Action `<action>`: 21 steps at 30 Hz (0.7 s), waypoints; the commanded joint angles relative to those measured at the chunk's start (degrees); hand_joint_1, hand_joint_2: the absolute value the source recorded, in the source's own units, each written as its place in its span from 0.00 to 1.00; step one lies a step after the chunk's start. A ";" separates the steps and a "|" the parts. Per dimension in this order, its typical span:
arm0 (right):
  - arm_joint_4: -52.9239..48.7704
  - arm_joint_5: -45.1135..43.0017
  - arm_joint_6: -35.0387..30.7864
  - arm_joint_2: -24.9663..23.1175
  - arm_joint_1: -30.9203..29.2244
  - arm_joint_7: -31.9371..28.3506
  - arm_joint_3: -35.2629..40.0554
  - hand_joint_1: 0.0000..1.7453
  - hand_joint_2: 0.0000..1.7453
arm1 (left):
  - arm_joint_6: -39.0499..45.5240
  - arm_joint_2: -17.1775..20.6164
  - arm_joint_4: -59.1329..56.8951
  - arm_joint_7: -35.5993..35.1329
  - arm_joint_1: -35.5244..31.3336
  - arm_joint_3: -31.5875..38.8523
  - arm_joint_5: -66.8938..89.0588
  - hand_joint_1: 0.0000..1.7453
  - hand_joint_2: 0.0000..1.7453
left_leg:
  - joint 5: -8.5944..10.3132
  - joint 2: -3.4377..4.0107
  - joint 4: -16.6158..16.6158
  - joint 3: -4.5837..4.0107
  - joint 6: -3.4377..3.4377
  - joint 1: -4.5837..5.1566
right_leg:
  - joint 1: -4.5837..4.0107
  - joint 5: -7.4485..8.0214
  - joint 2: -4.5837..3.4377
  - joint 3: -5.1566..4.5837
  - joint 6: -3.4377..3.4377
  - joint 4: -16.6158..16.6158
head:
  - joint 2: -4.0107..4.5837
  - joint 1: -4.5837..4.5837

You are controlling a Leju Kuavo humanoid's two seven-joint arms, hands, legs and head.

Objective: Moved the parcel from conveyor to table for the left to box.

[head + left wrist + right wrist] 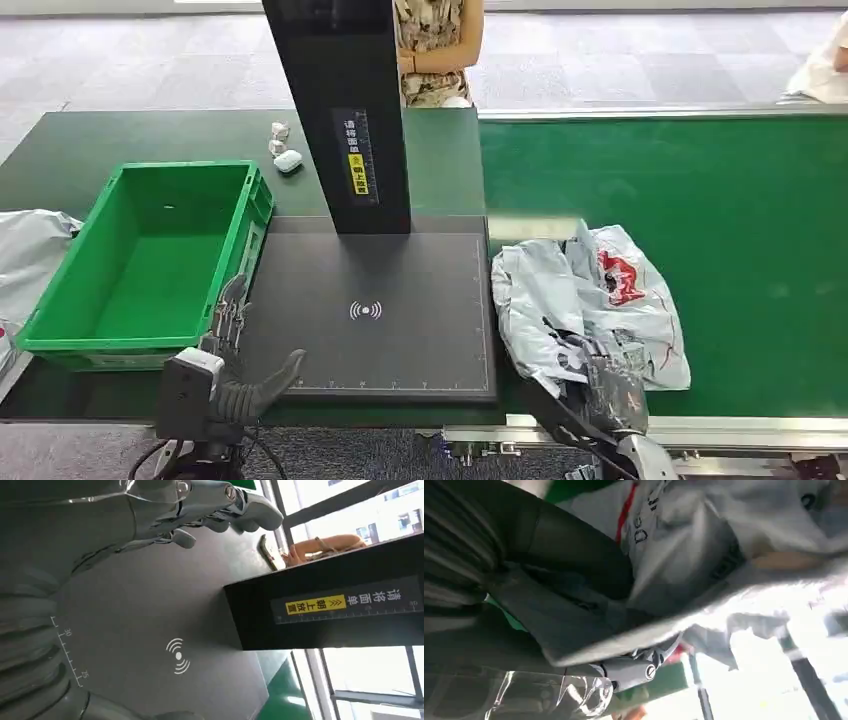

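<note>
Head view shows the parcel (590,300) on the green conveyor (740,210), right of the dark table (400,340), not yet moved. The right hand (610,395) grips its near edge; the left hand (235,360) waits, fingers spread, holding nothing.

grey carpet tiles (150,55) cover the floor beyond a dark green table (120,135), where a person in a patterned top (432,45) stands behind a tall black column (340,110) bearing a yellow label. the column rises from a black pad (400,330) printed with a wireless symbol. daylight pours through large dark-framed windows (360,680) seen from the left wrist.
</note>
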State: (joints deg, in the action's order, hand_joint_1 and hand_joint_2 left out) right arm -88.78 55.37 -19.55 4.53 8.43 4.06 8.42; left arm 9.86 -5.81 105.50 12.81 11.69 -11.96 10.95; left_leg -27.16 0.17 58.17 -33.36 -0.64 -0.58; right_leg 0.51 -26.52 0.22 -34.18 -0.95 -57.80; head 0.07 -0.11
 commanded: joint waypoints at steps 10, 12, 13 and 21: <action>-16.64 -33.40 -18.33 -9.46 3.08 -29.65 -8.78 1.00 1.00 | 1.21 0.58 -4.26 1.80 -1.45 -2.29 -0.24 0.00 1.00 | -0.02 -0.05 -0.10 0.15 0.02 0.03 | 0.02 -0.04 0.03 0.12 0.00 0.05 | 0.00 0.00; -16.80 -35.23 -15.78 -9.14 2.17 -30.56 -6.04 1.00 1.00 | 1.38 0.60 -4.14 2.04 -1.35 -2.18 -0.20 0.00 1.00 | -0.02 -0.02 -0.14 0.20 0.02 0.03 | 0.02 -0.02 -0.01 0.17 0.01 0.10 | 0.00 0.00; -16.68 -35.12 -14.92 -9.03 1.65 -30.26 -4.95 1.00 1.00 | 1.30 0.64 -4.07 2.17 -1.33 -2.15 -0.20 0.00 1.00 | -0.02 0.05 -0.08 0.10 0.02 0.02 | 0.02 0.00 -0.07 0.05 0.00 0.04 | 0.00 0.02; -11.35 -33.63 -11.58 -7.32 -5.47 -28.83 0.44 1.00 1.00 | 0.92 0.49 -4.12 2.19 -2.02 -1.75 -0.01 0.00 1.00 | 0.00 0.15 -0.13 0.17 0.03 -0.01 | -0.01 0.05 -0.17 0.12 0.01 0.09 | 0.00 0.00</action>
State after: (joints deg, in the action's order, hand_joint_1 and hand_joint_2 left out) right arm -104.65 22.40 -32.17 -3.15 9.51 -25.11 3.30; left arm 10.88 -5.81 105.09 15.19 11.55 -13.62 10.95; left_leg -27.16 0.20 58.16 -33.37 -0.63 -0.59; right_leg 0.51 -26.52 0.19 -34.19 -0.96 -57.82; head 0.07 -0.11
